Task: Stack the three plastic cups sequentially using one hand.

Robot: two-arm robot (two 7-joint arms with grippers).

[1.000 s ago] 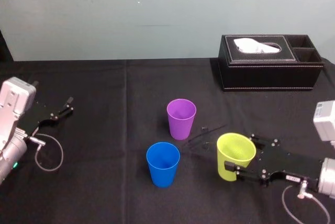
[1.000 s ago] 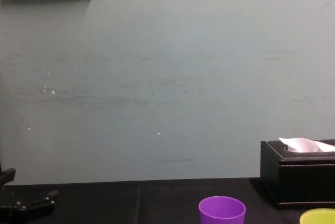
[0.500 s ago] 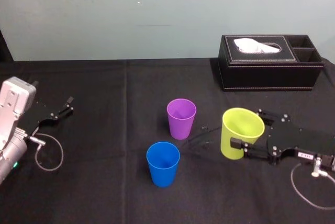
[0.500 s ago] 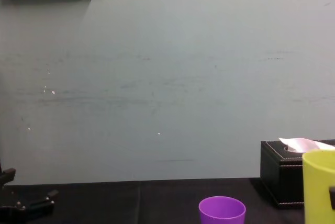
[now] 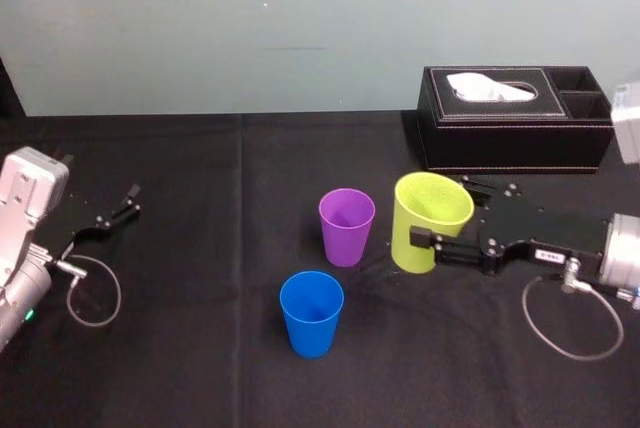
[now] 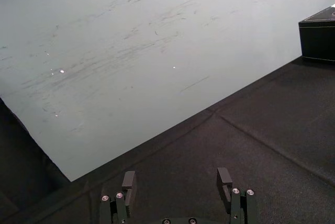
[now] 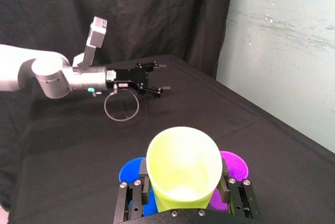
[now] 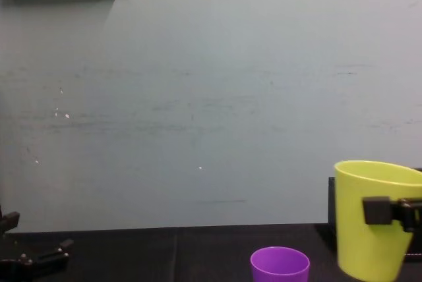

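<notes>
My right gripper (image 5: 438, 216) is shut on the yellow-green cup (image 5: 432, 203), one finger on each side of its wall. The cup hangs upright above the table, just right of the purple cup (image 5: 346, 225). The blue cup (image 5: 311, 312) stands nearer the front, left of both. In the right wrist view the yellow-green cup (image 7: 183, 166) sits between the fingers (image 7: 133, 192), with the blue cup (image 7: 131, 170) and the purple cup (image 7: 235, 166) behind it. The chest view has the yellow-green cup (image 8: 369, 229) raised to the right of the purple cup (image 8: 279, 265). My left gripper (image 5: 115, 210) rests open at the table's left.
A black tissue box (image 5: 515, 118) stands at the back right. Cable loops lie beside each arm, one at the left (image 5: 95, 293) and one at the right (image 5: 560, 323). The black cloth stretches bare between the cups and the left arm.
My right gripper has lifted the yellow-green cup off the table and carried it left and back, toward the purple cup. The left arm has not moved.
</notes>
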